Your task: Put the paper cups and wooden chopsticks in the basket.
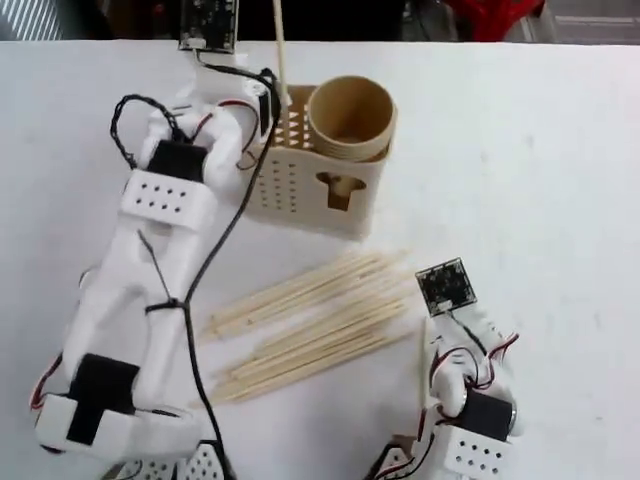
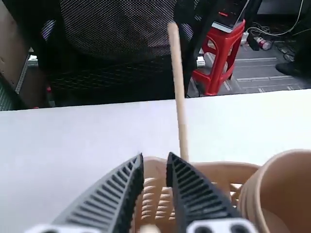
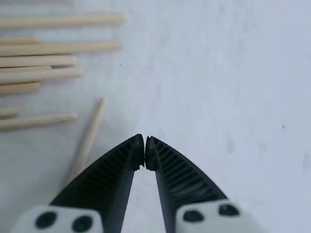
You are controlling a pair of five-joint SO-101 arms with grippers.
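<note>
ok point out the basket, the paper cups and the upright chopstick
basket (image 1: 290,190): high view, perforated front wall
paper cups (image 1: 350,118): high view, top cup's inside
upright chopstick (image 2: 179,97): left wrist view, mid shaft

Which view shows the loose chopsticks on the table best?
The high view: the whole pile of chopsticks lies near the basket. The right wrist view shows some chopstick ends; the left wrist view, one separate upright chopstick.

basket (image 1: 300,195) 1 | cup stack (image 1: 352,112) 1 | upright chopstick (image 1: 280,45) 1 | table chopsticks (image 1: 320,347) — overlapping, count unclear
</note>
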